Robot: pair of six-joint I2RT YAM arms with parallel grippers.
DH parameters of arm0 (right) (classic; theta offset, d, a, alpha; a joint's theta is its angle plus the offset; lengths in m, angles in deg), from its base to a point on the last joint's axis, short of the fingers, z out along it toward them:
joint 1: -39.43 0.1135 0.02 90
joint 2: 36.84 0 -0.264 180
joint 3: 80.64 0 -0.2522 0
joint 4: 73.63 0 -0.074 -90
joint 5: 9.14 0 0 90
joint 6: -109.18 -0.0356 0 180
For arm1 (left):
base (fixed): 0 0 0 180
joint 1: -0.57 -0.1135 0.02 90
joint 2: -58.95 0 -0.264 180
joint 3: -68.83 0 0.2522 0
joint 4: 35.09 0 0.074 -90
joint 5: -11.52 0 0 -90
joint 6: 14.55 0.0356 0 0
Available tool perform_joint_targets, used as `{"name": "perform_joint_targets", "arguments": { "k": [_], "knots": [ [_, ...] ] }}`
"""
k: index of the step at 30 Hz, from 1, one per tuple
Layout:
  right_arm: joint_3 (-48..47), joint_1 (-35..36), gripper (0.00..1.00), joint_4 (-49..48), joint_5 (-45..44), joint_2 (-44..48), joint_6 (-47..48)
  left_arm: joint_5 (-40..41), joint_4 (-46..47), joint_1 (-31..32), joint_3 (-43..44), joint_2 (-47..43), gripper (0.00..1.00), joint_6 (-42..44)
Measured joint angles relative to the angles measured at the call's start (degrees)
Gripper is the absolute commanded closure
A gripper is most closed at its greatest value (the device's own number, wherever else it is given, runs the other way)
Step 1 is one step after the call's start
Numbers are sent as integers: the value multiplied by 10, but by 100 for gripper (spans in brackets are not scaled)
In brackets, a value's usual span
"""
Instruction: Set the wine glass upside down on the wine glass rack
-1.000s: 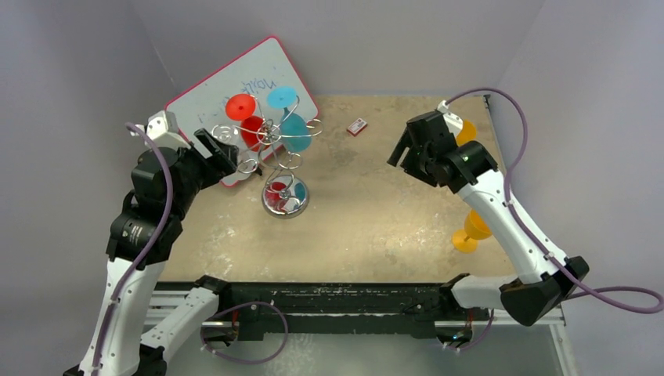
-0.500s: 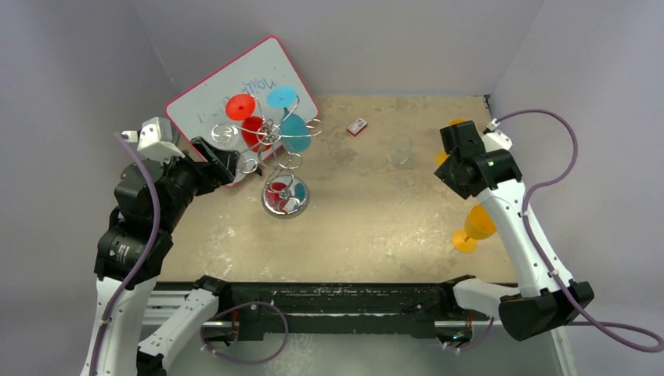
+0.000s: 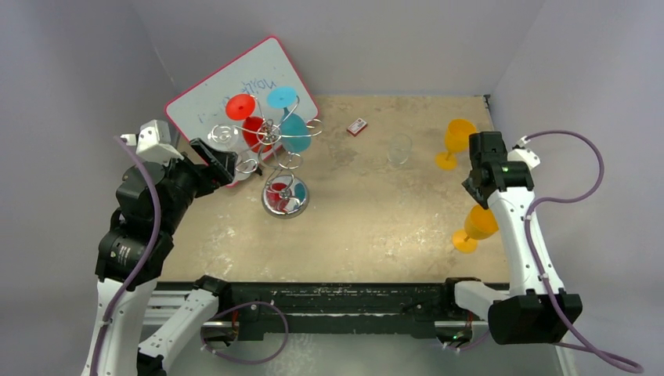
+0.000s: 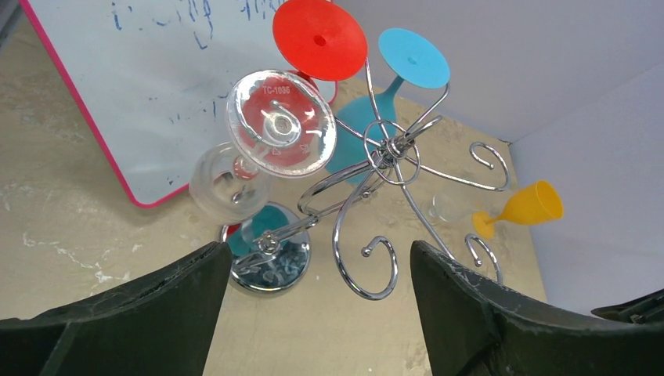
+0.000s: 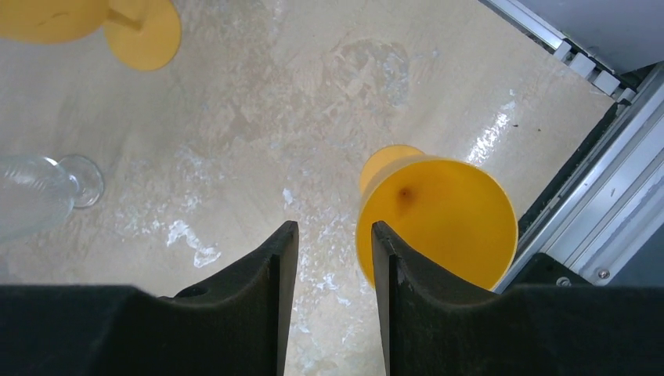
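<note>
The wine glass rack [image 3: 276,149] stands on its round shiny base [image 3: 286,200] at the back left. A red glass [image 3: 249,125], a teal glass [image 3: 294,131] and a clear glass [image 3: 225,138] hang on it upside down. In the left wrist view the clear glass [image 4: 276,125] hangs from a scroll arm of the rack [image 4: 391,149]. My left gripper [image 3: 221,160] [image 4: 321,252] is open and empty, just left of the rack. My right gripper [image 3: 476,182] [image 5: 333,229] is closing on the rim of an upright orange glass [image 5: 438,213] [image 3: 475,228].
A second orange glass [image 3: 456,142] [image 5: 63,19] and a clear glass [image 3: 399,149] [image 5: 31,196] stand at the back right. A pink-framed whiteboard [image 3: 205,98] leans behind the rack. A small red box [image 3: 357,127] lies mid-back. The table's metal rail [image 5: 595,157] runs along the front.
My right arm has swung right and back toward the near right, uncovering the clear glass and the far orange glass. My left arm stayed almost still beside the rack.
</note>
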Motion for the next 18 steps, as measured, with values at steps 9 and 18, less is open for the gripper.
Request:
{"name": "perform_joint_targets", "arguments": {
  "k": [9,18],
  "knots": [
    [52,-22,63,-41,7,0,10,-8,-2,0,-2,2,16,7],
    [85,-25,73,-62,16,0,8,-6,-9,0,-2,3,17,11]
  ]
}}
